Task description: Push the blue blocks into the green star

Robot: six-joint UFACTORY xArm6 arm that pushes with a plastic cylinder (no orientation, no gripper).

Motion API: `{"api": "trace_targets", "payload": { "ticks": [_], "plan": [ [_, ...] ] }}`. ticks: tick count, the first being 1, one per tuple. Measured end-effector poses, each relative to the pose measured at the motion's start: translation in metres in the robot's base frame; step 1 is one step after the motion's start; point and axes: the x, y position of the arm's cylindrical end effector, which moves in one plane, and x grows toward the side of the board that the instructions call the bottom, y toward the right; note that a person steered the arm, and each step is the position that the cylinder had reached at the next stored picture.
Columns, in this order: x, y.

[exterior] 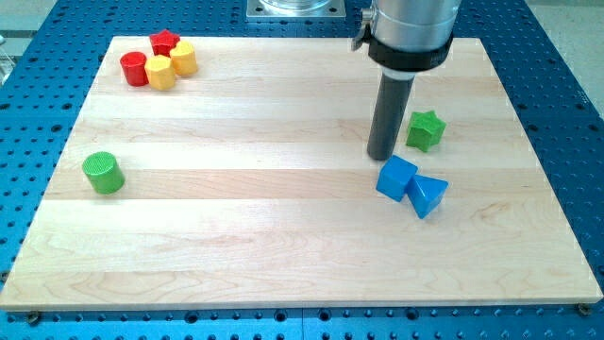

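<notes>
Just in front of my tip, blue cube.

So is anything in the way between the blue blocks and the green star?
Nothing visible. The blue cube and blue triangle block sit touching, just below the green star, with bare board between. My tip rests just behind the cube, left of the star.

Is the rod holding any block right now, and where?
Nothing is held. My tip rests just behind the blue cube, left of the green star; contact cannot be told.
</notes>
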Motion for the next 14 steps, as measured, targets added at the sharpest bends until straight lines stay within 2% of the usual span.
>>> {"api": "trace_targets", "payload": {
  "ticks": [1, 2, 3, 4, 5, 6, 7, 8, 9, 10, 11, 12, 13, 14],
  "plan": [
    [-0.021, 0.011],
    [-0.015, 0.065],
    [-0.010, 0.084],
    [0.058, -0.001],
    [0.122, -0.021],
    [0.133, -0.048],
    [0.135, -0.034],
    [0.196, -0.016],
    [0.198, -0.029],
    [0.170, -0.049],
    [0.197, -0.062],
    [0.174, -0.110],
    [0.128, -0.067],
    [0.108, -0.003]
  ]
}}
